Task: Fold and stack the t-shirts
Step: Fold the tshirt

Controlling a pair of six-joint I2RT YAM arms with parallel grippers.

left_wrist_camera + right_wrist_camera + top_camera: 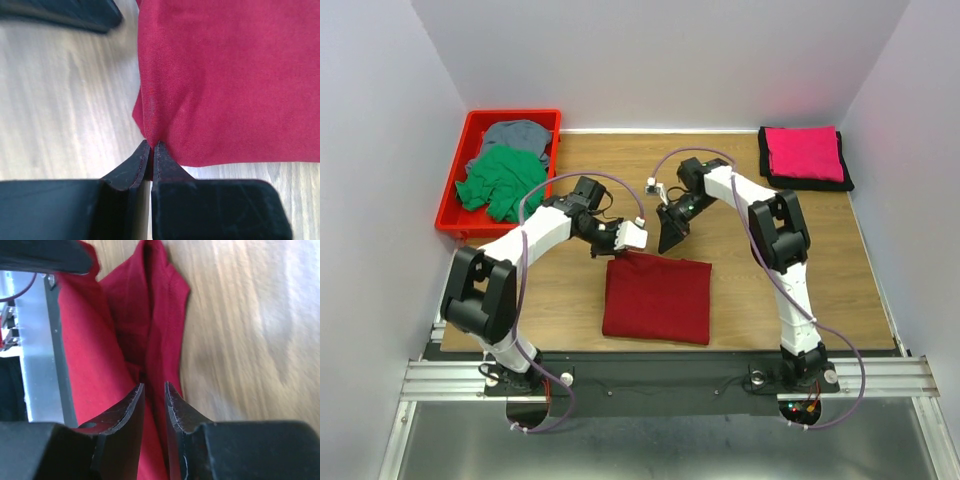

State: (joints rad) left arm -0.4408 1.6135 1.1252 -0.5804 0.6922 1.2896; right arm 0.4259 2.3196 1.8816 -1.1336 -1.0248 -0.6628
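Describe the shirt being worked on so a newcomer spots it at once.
On the table, look at the near middle. The dark red t-shirt lies folded there, left gripper pinching its far edge and right gripper closing on it. Unlike it, the pink t-shirt sits far right, the green t-shirt in the red tray.

We list: one wood-grain counter (817,270); plain whitish walls, far wall (660,60), left wall (380,150) and right wall (920,150); an aluminium rail (650,378) along the near edge; a grey surface (670,440) nearest; soft, even light.
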